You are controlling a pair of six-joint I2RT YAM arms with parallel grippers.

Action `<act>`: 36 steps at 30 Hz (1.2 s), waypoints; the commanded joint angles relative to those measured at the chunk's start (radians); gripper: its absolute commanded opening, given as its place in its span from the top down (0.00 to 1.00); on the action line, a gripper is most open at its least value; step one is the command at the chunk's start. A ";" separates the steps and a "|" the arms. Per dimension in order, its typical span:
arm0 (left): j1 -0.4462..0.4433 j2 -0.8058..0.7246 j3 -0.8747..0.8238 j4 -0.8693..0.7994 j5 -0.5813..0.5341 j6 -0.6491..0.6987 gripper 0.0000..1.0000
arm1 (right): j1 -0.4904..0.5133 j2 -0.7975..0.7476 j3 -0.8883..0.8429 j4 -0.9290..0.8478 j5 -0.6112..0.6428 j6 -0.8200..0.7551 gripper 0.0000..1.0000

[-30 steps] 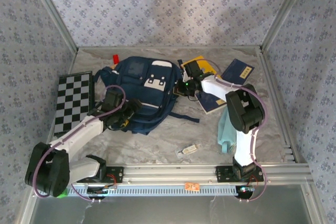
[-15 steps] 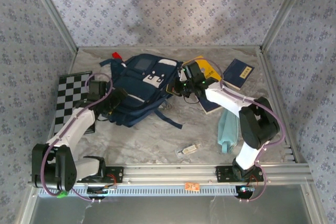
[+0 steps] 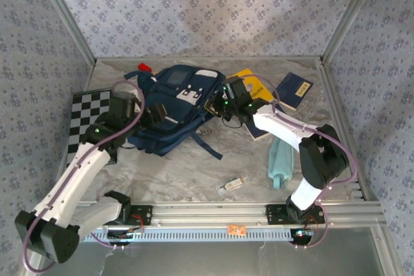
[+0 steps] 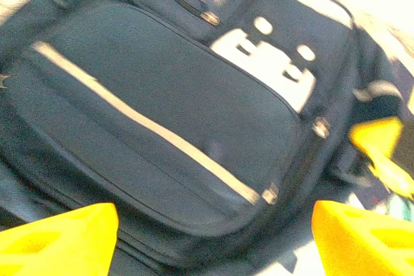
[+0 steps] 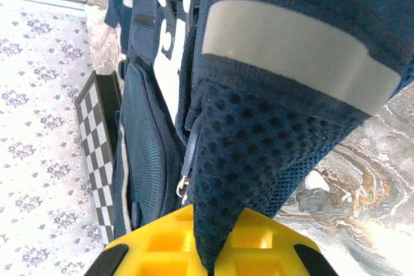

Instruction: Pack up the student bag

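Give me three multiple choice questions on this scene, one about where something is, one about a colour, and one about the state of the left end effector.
1. In the top view, where does the checkerboard lie from the student bag?
A. on top of it
B. to its left
C. to its right

2. What colour is the small thing at the bag's far edge?
A. green
B. white
C. red

3. The left end effector is:
A. open over the bag
B. shut on a strap
C. shut on the checkerboard

Answers:
1 B, the board lies flat beside the bag's left side.
2 C, it shows bright red in the top view.
3 A, the left wrist view shows its yellow fingers spread wide, with the bag's front between them.
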 commanded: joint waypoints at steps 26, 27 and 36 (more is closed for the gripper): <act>-0.378 0.115 -0.254 0.467 -0.276 0.118 0.36 | 0.019 -0.343 -0.209 0.073 0.132 0.075 1.00; -0.362 0.108 -0.252 0.466 -0.277 0.139 0.36 | 0.032 -0.340 -0.206 0.080 0.142 0.079 1.00; -0.369 0.011 -0.236 0.312 -0.305 0.108 0.36 | 0.091 -0.244 -0.141 0.137 0.209 0.186 1.00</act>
